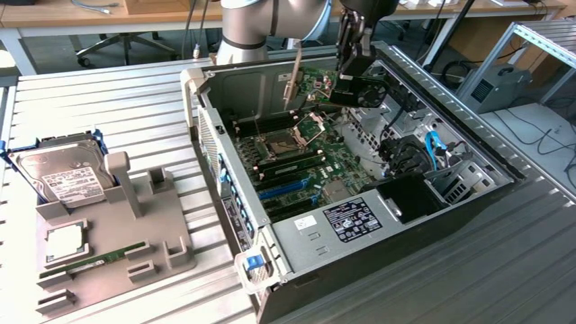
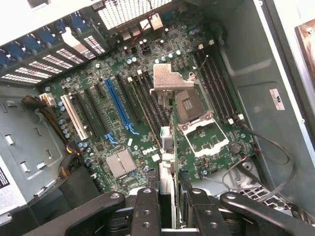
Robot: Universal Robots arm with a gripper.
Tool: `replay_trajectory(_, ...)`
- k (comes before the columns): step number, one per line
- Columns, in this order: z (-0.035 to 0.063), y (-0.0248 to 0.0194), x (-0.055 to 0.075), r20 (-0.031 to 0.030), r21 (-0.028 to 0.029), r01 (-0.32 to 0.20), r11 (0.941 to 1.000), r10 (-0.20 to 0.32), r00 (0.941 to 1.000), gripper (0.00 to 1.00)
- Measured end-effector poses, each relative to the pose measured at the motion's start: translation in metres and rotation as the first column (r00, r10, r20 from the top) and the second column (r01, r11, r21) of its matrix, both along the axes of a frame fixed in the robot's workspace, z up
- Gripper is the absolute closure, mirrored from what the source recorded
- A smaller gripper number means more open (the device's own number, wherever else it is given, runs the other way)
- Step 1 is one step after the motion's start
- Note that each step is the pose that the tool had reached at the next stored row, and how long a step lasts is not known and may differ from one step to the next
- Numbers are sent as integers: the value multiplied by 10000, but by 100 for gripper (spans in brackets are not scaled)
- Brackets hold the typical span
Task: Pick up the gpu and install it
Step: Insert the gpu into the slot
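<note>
My gripper [image 1: 353,50] hangs over the open computer case [image 1: 199,101] and is shut on the gpu [image 1: 360,91]. The card hangs below the fingers, its black fan side facing the exterior camera. Its long silver bracket [image 1: 293,77] stands off toward the exterior view's left. In the wrist view the gpu [image 2: 167,147] shows edge-on between the two black fingers [image 2: 146,211], with the bracket's bent end [image 2: 170,78] at its far end. It is held above the green motherboard [image 2: 93,128], over the area between the CPU socket [image 2: 199,125] and the row of slots, which includes a blue slot [image 2: 118,103].
A grey holder [image 1: 108,229] at the exterior view's left carries a hard drive [image 1: 63,175], a CPU chip [image 1: 65,243] and a RAM stick [image 1: 94,260]. Inside the case are blue slots [image 1: 283,189], cables [image 1: 432,152] and a black box [image 1: 409,196].
</note>
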State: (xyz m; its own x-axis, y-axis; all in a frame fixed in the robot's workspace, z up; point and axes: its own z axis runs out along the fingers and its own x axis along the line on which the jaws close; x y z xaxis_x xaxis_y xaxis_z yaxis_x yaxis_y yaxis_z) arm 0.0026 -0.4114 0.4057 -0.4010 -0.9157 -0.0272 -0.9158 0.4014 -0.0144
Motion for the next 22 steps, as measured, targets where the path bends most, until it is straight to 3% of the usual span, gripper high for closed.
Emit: replay_trajectory(22, 0, 0, 1, 0, 0, -748, 9972, 748, 9972, 73)
